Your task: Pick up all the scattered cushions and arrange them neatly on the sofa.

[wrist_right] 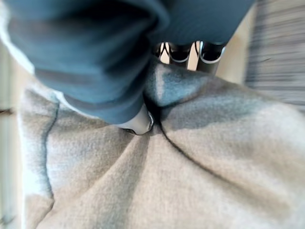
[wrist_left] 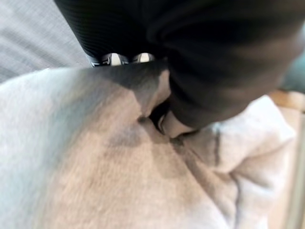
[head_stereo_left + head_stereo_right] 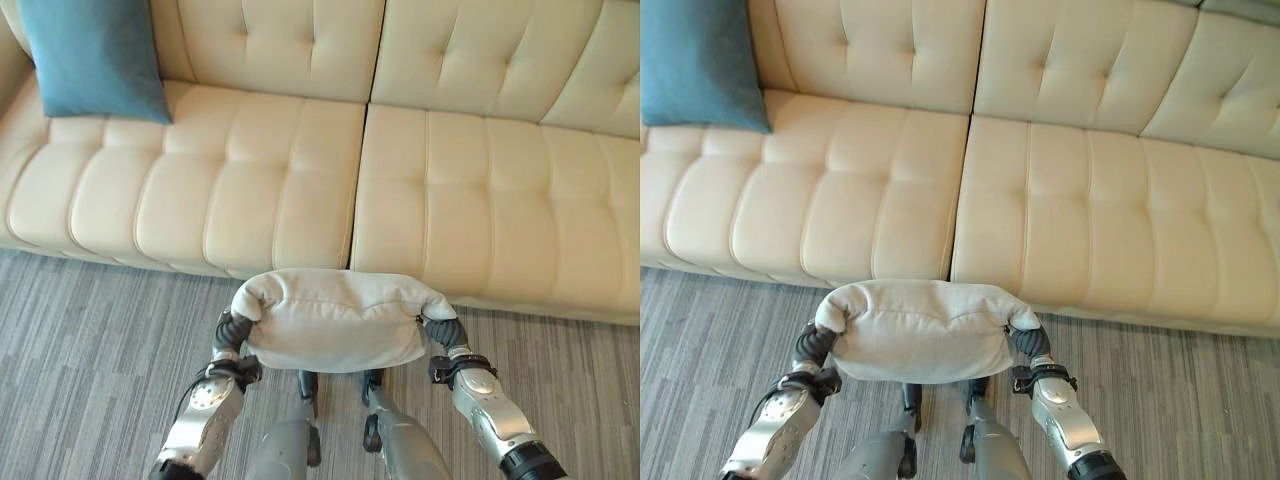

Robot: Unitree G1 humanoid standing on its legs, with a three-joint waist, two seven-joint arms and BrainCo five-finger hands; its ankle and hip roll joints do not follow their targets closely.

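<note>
A light grey cushion (image 3: 335, 320) hangs in front of the cream sofa (image 3: 480, 200), well above the floor by the seat's front edge. My left hand (image 3: 232, 335) grips its left end and my right hand (image 3: 443, 333) its right end. In the left wrist view the thumb (image 2: 171, 128) digs into the grey cloth (image 2: 119, 181), with fingers on the far side. The right wrist view shows the same pinch, thumb (image 1: 138, 125) sunk in the cushion (image 1: 190, 181). A blue cushion (image 3: 95, 55) leans upright against the backrest at the sofa's far left.
The sofa has two wide tufted seats with a seam (image 3: 360, 180) straight ahead of the held cushion. Grey striped carpet (image 3: 80, 350) covers the floor in front of the sofa.
</note>
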